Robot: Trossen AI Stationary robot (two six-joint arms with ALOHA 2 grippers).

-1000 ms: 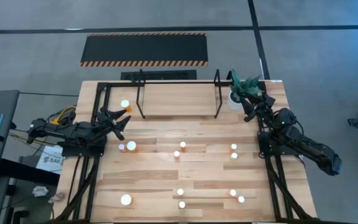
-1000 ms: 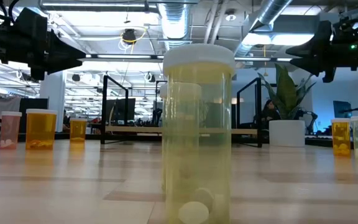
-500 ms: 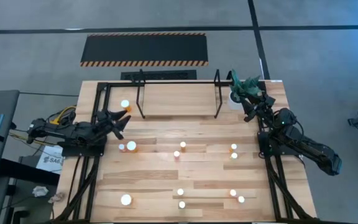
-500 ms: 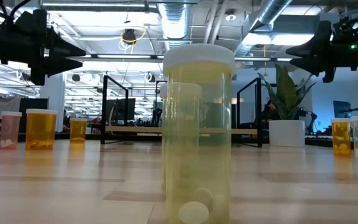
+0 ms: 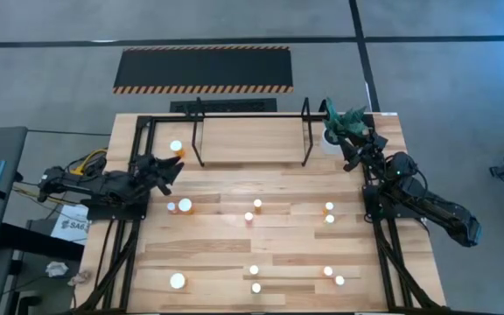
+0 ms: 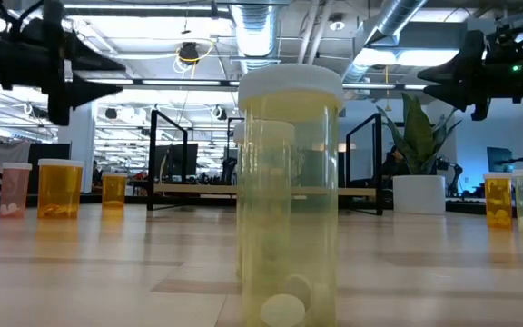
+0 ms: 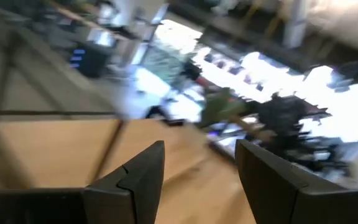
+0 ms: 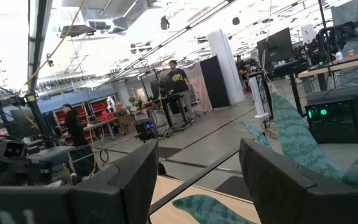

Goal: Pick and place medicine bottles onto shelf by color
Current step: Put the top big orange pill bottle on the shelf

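Left claw (image 5: 166, 168) released, empty, raised over the counter (image 5: 226, 262) edge. An orange bottle (image 5: 180, 152) with a white cap stands just beyond its tips, beside the shelf's (image 5: 252, 140) near hoop; two more bottles (image 5: 180, 206) sit to its other side. Right claw (image 5: 350, 149) released, waiting by the potted plant (image 5: 339, 122).

Risks, judged:
- closely paired bottles: one finger may topple the neighbour
- shelf bars may catch the claw at placing

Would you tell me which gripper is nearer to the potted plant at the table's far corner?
The right. The right gripper hangs just beside the potted plant, fingers open. The left gripper hovers across the table, beside the shelf, also open.
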